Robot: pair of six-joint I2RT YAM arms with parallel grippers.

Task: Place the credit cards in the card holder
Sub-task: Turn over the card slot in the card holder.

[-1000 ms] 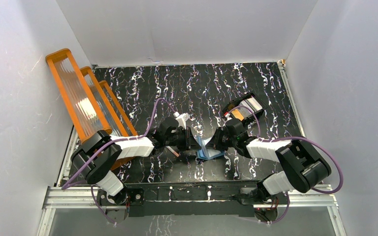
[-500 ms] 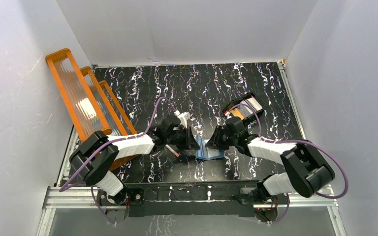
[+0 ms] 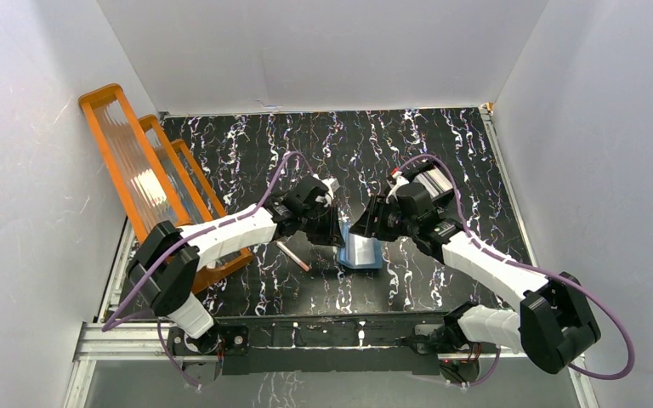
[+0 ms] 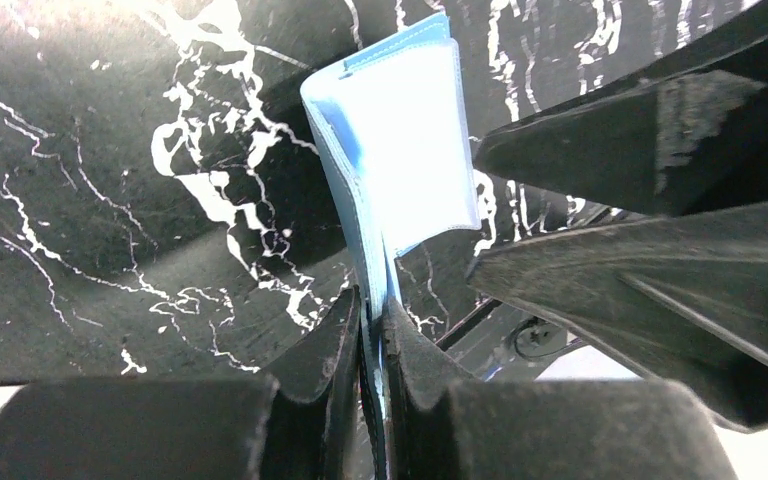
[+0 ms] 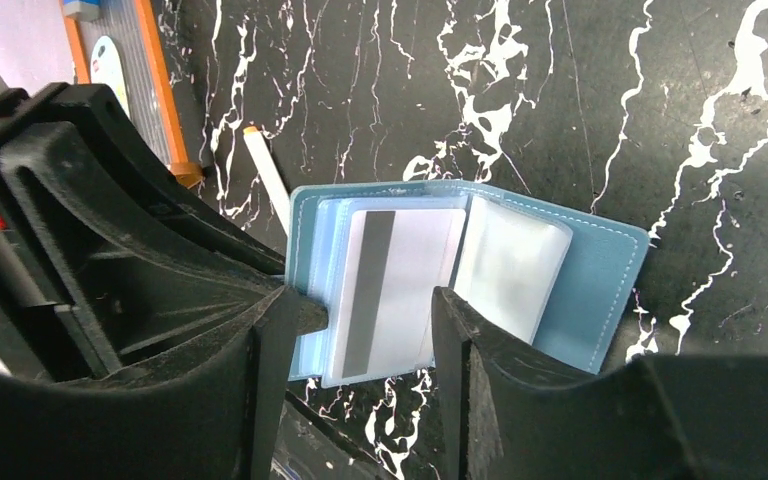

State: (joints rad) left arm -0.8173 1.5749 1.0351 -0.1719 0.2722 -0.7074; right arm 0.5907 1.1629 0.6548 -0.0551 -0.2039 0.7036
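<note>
Left gripper [image 4: 372, 310] pinches the card holder [image 4: 400, 140] by its left edge; right gripper [image 5: 365, 310] stands parted over the pocketed silver card [image 5: 400, 280], holding nothing.

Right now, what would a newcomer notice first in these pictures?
The open teal card holder at the front centre of the table, its edge pinched by the left gripper. A silver credit card with a dark stripe sits in a clear pocket, the right gripper open over it. An orange rack stands far left.

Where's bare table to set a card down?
Free: far tabletop between orange rack and black tray; near strip before the card holder. Crowded: centre, where left gripper and right gripper meet at the holder, pink stick beside.
</note>
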